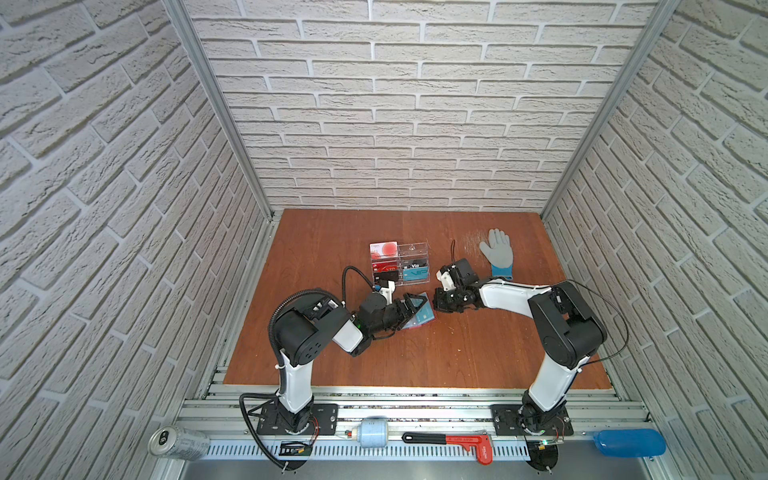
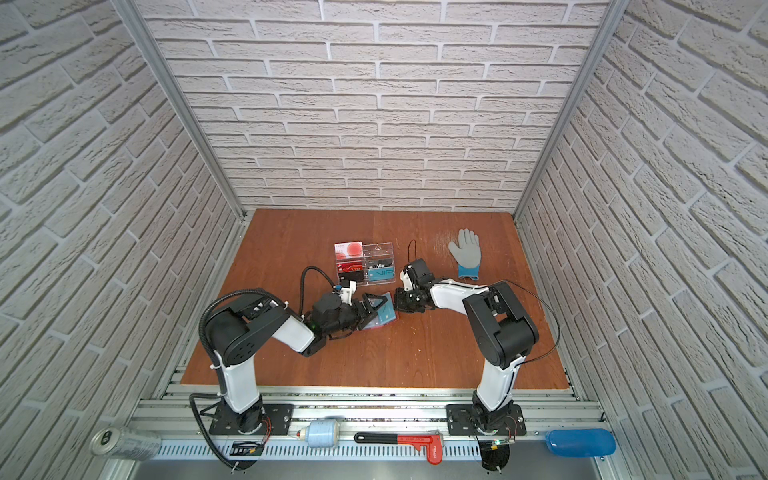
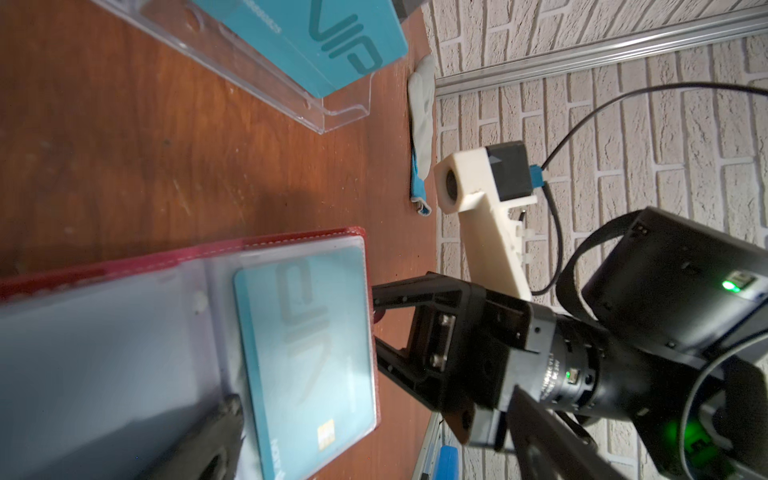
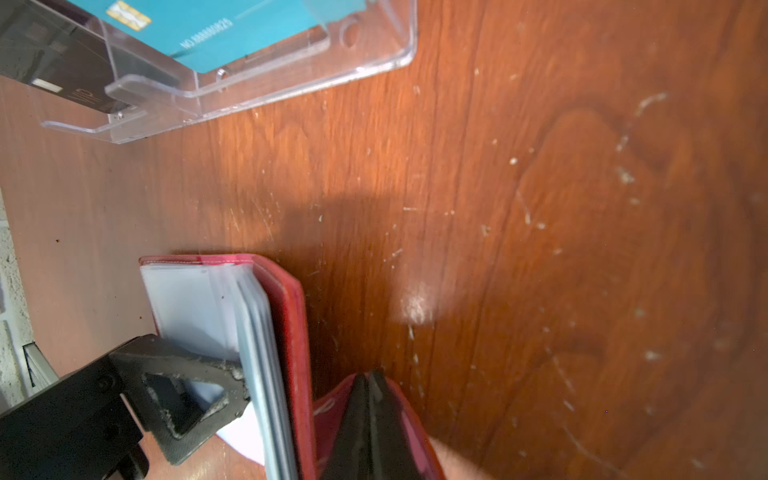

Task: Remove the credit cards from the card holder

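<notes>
On the reddish-brown wooden table [image 1: 478,353] the red leather-like folding card holder [image 1: 419,321] lies open near the middle, between the two arms and just in front of the clear acrylic tiered stand [image 1: 401,266] of VIP cards. A teal plastic credit card [image 3: 303,365] with a gold chip sits inside a clear sleeve on the holder's top page. The left gripper [image 1: 409,312] is spread wide over the holder, one finger [image 4: 187,390] resting on the pale sleeves. The right gripper [image 4: 368,382] is pinched tight on the red flap at the holder's edge. A grey glove [image 1: 498,253] with a blue cuff lies well apart, towards the back right.
</notes>
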Available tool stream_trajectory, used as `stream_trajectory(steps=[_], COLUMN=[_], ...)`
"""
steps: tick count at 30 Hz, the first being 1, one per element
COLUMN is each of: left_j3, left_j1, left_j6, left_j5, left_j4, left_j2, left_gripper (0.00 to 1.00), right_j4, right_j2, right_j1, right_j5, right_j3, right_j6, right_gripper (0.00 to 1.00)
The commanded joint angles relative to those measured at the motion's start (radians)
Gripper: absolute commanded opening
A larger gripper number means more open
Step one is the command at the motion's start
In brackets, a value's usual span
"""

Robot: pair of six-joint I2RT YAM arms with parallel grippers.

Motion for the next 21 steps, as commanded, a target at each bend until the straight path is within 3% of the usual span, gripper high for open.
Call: stream_trajectory(steps=[1, 21], left_j3=[-0.022, -0.014], left_j1=[-0.010, -0.027], left_j6=[-0.008, -0.021], left_j5=[-0.028, -0.054], left_j4=[0.079, 0.147], left_j2=[0.025, 0.062], left_gripper=[0.98, 0.98], right_j4=[-0.062, -0.062], right_j2=[0.057, 0.050], right_j1=[0.028, 0.028], right_j5=[0.007, 0.009], right_j3=[-0.016, -0.018], right_j6=[0.001, 0.000], right_gripper=[0.06, 0.06])
